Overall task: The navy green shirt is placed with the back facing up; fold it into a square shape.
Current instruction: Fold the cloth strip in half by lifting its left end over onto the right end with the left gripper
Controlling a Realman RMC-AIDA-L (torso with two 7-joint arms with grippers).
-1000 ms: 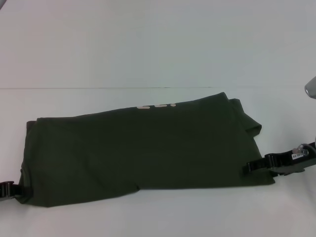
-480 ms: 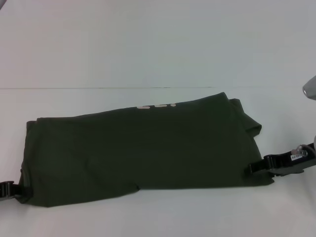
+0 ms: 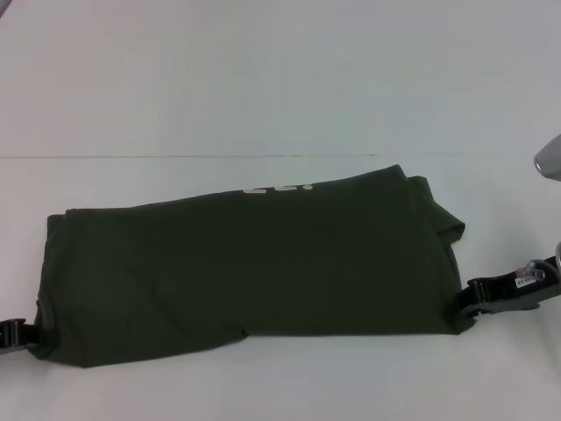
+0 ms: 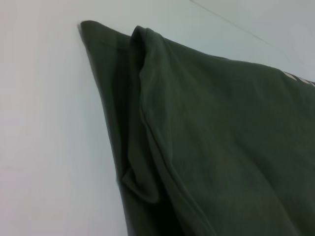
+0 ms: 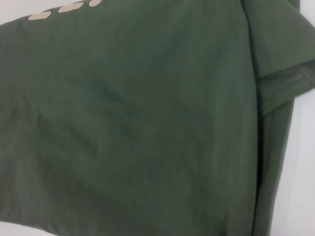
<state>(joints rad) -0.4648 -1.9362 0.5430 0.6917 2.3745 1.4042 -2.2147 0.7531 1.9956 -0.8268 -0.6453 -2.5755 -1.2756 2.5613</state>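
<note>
Pincer, right [image 3: 466,304]: black, low at the near right corner of the navy green shirt [image 3: 245,267], touching its edge; the fabric hides the tips, so whether its fingers are apart or clamped on the hem cannot be told. Pincer, left [image 3: 19,334]: black, only partly in the picture, at the shirt's near left corner; its grip cannot be told either.

Head view. Shirt: dark olive soft knit, matte, lying flat on the white counter [image 3: 280,88] as a long folded band running left to right, slightly skewed. Far edge carries a short row of pale print marks [image 3: 279,189]. A sleeve flap [image 3: 443,219] juts out at the far right end. Near edge is stepped, the left half lying nearer than the right. Bare counter lies beyond the far edge, and a narrower strip along the near edge.

Left wrist view. Shirt [image 4: 221,147]: layered end with a rolled, doubled fold [image 4: 142,147] and a small tuck of cloth; smooth white counter [image 4: 49,147] beside it.

Right wrist view. Shirt [image 5: 138,128]: fine knit grain, faint creases, pale print marks [image 5: 59,10] at one border, stitched sleeve hem [image 5: 285,88] overlapping the body; a sliver of counter [image 5: 305,172] shows beside the edge.
</note>
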